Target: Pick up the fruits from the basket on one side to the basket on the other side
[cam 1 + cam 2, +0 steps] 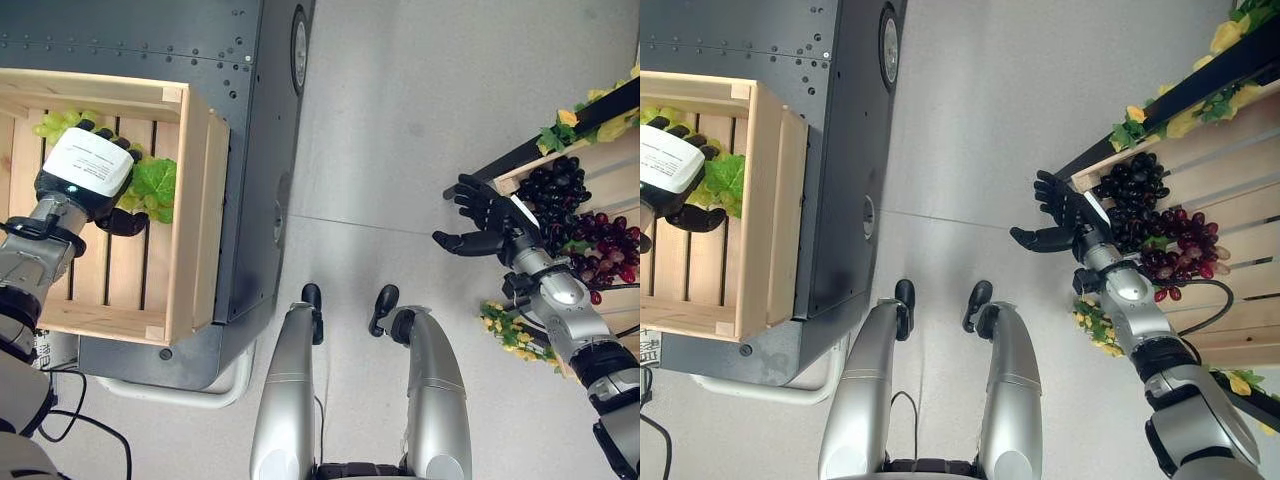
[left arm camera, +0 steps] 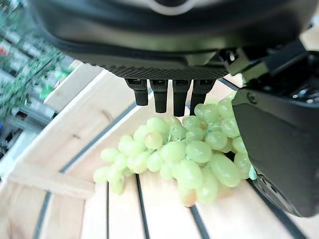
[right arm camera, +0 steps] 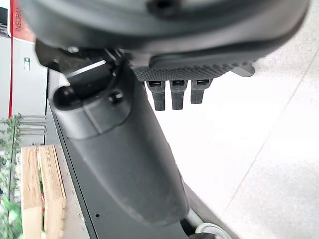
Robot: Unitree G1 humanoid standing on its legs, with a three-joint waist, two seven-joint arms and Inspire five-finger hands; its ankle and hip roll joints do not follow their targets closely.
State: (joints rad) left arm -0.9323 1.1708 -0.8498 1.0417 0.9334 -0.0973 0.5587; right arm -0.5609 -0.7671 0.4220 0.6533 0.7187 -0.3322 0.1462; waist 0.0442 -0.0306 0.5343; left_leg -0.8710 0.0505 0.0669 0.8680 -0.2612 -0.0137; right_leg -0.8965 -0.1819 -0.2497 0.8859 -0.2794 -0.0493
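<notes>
A bunch of green grapes point(image 2: 179, 154) lies on the slats of the left wooden crate point(image 1: 195, 220), with a green leaf point(image 1: 155, 185) beside it. My left hand point(image 1: 85, 170) hovers just over the bunch, open, with its thumb point(image 2: 279, 144) beside the grapes. On the right, another wooden crate point(image 1: 620, 165) holds dark purple grapes point(image 1: 555, 190) and red grapes point(image 1: 605, 250). My right hand point(image 1: 480, 220) is open with its fingers spread, over the floor just off that crate's near corner, and holds nothing.
The left crate rests on a dark metal cart point(image 1: 250, 120). Yellow and green artificial leaves point(image 1: 510, 325) trim the right crate's edges. Bare grey floor point(image 1: 400, 120) lies between the two crates.
</notes>
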